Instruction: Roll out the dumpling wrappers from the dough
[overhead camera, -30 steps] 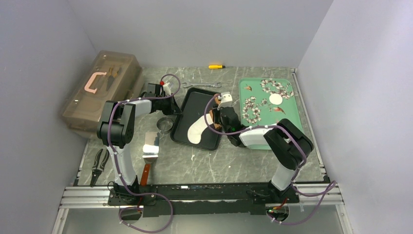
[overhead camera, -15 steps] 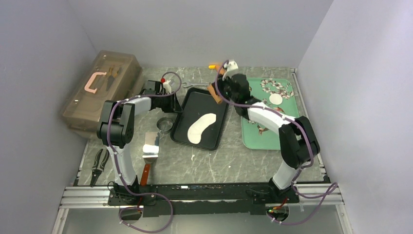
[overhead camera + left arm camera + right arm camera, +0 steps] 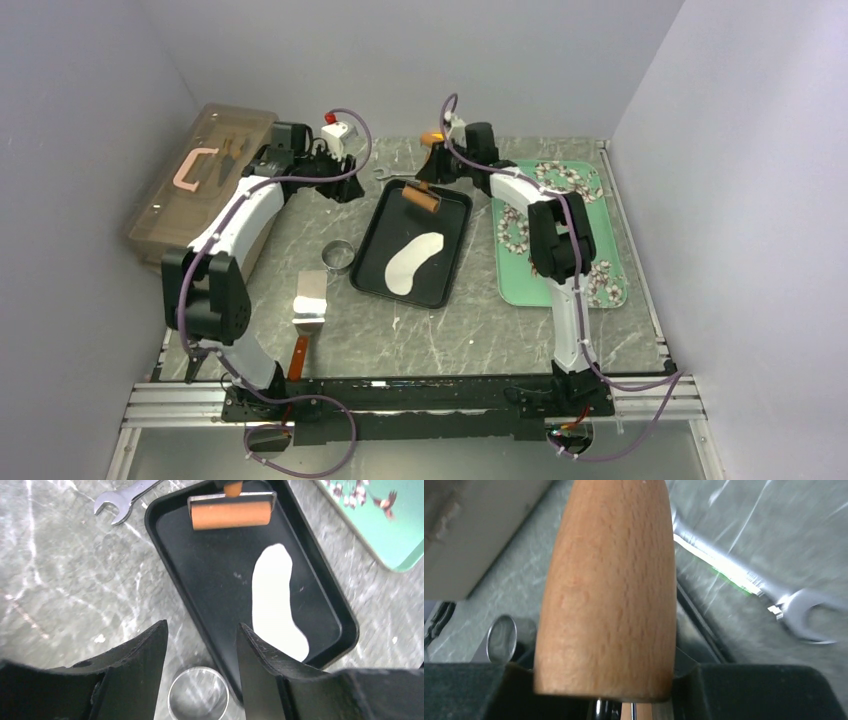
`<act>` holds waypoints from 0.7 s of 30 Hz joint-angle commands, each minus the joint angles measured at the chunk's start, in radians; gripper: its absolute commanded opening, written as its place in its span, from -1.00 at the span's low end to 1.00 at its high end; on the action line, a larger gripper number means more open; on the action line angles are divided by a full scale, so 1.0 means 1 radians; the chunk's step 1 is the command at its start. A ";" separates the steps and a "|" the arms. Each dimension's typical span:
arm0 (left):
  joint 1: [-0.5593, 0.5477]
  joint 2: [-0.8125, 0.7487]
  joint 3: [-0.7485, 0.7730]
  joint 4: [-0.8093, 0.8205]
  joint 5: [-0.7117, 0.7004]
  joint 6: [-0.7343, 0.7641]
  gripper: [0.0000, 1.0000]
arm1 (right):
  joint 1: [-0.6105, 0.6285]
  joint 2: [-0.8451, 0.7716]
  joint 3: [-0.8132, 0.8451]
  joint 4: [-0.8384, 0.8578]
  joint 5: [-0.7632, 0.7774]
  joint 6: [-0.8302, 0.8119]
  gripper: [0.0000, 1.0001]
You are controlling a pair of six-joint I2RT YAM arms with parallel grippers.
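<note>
Dough (image 3: pixel 412 262): flat white elongated sheet in rectangular black metal tray (image 3: pixel 390 225), mid-table toward the far edge.
Right jaws: clamped on handle of brown wooden roller (image 3: pixel 421 199); barrel at tray's far end, seemingly clearing the sheet.
Left jaws: parted, empty.

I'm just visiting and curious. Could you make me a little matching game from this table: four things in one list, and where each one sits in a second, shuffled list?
Things
1. wooden roller
2. dough
3. ring cutter
4. dumpling wrapper

Places
A. on the green tray
B. spread flat as a long white sheet in the black tray
C. on the bare table, just beside the black tray
D. at the black tray's far end, its handle in the right gripper

Pairs: 1-D, 2-B, 3-C, 4-A
</note>
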 commanded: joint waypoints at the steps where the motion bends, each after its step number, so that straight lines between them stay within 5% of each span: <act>1: 0.018 -0.105 -0.041 -0.230 -0.023 0.294 0.14 | 0.013 0.075 0.054 0.045 -0.160 0.107 -1.00; 8: 0.053 -0.116 -0.120 -0.301 -0.095 0.358 0.15 | 0.013 0.217 0.128 0.097 -0.137 0.167 -0.88; 11: 0.069 -0.092 -0.150 -0.279 -0.134 0.349 0.17 | 0.009 0.255 0.166 0.059 -0.086 0.132 -0.65; 16: 0.069 -0.025 -0.170 -0.220 -0.205 0.325 0.20 | -0.002 0.324 0.269 0.007 -0.033 0.129 0.01; 20: 0.069 0.048 -0.148 -0.197 -0.251 0.317 0.20 | -0.021 0.323 0.282 0.029 0.047 0.149 0.89; 21: 0.069 0.064 -0.142 -0.193 -0.266 0.316 0.20 | -0.025 0.320 0.284 0.028 0.066 0.145 0.98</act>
